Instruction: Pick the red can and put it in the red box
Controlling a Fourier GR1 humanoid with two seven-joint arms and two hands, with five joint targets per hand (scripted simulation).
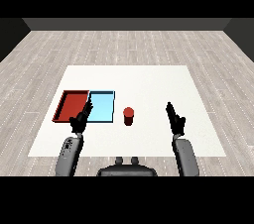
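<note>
The red can [128, 116] stands upright just right of the light blue tray [101, 107] (red tray [72, 106] beyond), untouched, between both straight-fingered hands, left hand [82, 117] and right hand [174, 117].

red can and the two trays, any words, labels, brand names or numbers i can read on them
None can be read.
Red can: plain red, no label visible.
Red tray: plain, no text.
Light blue tray: plain, no text.
White table: no markings.
</note>
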